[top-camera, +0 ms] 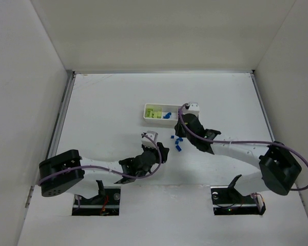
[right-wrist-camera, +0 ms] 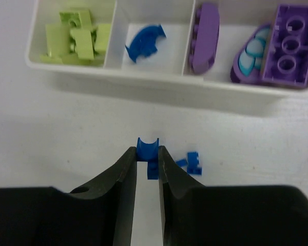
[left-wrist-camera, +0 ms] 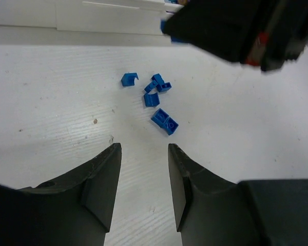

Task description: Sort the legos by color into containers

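Note:
The white tray (top-camera: 146, 108) holds lime-green legos (right-wrist-camera: 77, 38) in its left compartment, a blue one (right-wrist-camera: 143, 42) in the middle, and purple ones (right-wrist-camera: 288, 43) on the right. My right gripper (right-wrist-camera: 147, 152) is shut on a small blue arched lego (right-wrist-camera: 147, 145) at its fingertips, just in front of the tray. More blue legos (left-wrist-camera: 156, 95) lie loose on the table (top-camera: 177, 144) below and beside it. My left gripper (left-wrist-camera: 143, 149) is open with nothing between its fingers, a short way before that blue cluster. In the overhead view it (top-camera: 161, 152) sits left of the right gripper (top-camera: 180, 135).
The right gripper's black body (left-wrist-camera: 236, 31) hangs over the far side of the blue cluster in the left wrist view. White walls enclose the table on the left, right and back. The tray's near wall (right-wrist-camera: 143, 77) runs across just beyond the right fingertips.

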`<move>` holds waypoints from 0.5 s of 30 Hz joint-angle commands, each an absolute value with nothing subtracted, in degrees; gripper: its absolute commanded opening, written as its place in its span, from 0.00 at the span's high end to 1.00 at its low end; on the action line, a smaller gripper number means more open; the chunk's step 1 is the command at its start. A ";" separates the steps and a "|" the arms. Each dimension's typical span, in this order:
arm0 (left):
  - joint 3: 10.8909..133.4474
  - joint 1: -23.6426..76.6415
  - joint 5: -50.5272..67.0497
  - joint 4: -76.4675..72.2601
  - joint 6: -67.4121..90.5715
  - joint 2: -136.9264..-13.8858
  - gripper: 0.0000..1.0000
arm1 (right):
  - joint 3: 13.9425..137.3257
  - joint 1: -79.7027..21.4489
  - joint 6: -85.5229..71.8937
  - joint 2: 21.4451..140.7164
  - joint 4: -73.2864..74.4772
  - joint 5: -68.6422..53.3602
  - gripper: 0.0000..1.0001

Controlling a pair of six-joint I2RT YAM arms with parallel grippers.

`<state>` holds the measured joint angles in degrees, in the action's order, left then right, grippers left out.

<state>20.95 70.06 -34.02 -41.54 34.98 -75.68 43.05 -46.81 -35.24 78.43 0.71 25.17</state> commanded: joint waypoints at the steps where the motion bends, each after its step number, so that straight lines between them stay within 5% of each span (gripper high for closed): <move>1: 20.65 72.02 -36.47 -41.75 34.89 -76.29 0.61 | 50.25 -44.44 -30.42 82.42 -2.81 22.33 0.74; 9: 22.50 75.54 -38.67 -41.75 34.98 -79.27 0.57 | 60.72 -41.09 -27.25 93.68 -3.69 20.22 0.72; 15: 25.04 76.86 -38.67 -42.10 34.72 -81.73 0.52 | 64.07 -39.68 -26.89 97.03 -3.87 19.69 0.54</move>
